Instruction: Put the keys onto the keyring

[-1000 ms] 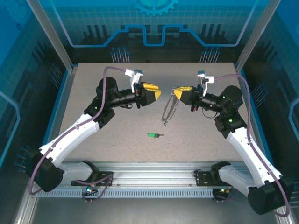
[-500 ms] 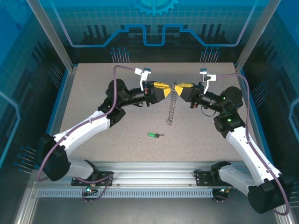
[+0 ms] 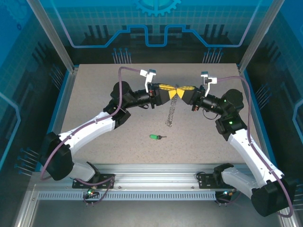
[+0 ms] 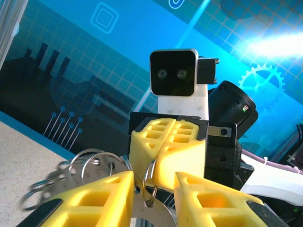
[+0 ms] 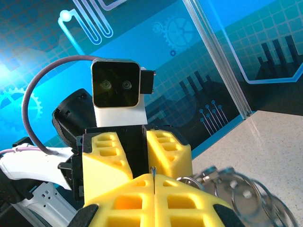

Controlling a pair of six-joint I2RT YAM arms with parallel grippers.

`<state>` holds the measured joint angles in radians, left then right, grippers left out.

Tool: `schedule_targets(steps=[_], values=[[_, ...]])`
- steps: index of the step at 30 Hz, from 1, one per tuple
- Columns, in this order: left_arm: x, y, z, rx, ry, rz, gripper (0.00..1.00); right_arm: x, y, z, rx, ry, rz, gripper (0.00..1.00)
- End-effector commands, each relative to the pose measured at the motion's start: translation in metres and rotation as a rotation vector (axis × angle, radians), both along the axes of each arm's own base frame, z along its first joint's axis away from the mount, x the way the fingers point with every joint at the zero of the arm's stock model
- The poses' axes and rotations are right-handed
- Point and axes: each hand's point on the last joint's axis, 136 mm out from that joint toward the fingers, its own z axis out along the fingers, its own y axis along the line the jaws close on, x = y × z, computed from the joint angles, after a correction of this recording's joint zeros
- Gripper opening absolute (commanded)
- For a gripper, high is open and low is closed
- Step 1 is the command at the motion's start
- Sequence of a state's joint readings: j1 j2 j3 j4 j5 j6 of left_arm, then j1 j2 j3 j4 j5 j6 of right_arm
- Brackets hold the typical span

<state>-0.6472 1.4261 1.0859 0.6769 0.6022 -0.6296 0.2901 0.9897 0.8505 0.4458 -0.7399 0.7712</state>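
Observation:
The keyring's silvery ring (image 4: 150,174) is pinched edge-on in my right gripper (image 3: 182,89), which is shut on it high above the table's middle. Its chain (image 3: 171,109) hangs down from there, and its looped links (image 5: 239,189) blur at the right of the right wrist view. My left gripper (image 3: 171,88) meets the right one tip to tip. Its jaws stand apart on either side of the ring and a flat metal tag (image 4: 158,213). The green-headed key (image 3: 155,137) lies alone on the table, nearer the front, below both grippers.
The speckled table (image 3: 94,85) is fenced by metal posts and blue glass walls on three sides. Both arm bases sit on the rail (image 3: 156,182) along the near edge. A purple cable (image 3: 124,71) arcs over the left arm.
My left gripper has swung right to meet the right gripper's tips, and its jaws have narrowed. The chain has gone from slanting to hanging straight. The key has not moved.

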Motion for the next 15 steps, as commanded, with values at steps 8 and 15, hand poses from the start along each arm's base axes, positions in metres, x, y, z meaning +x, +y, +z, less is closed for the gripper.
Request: schedule_targets(steps=[8,15], values=[[-0.002,0.013,0.023,-0.077,-0.079,0.082,0.41,-0.006,-0.001,0.011,0.011,-0.049,-0.017,0.0],[-0.002,0.01,0.021,-0.074,-0.064,0.06,0.36,-0.006,-0.001,0.012,0.013,-0.049,-0.015,0.0]])
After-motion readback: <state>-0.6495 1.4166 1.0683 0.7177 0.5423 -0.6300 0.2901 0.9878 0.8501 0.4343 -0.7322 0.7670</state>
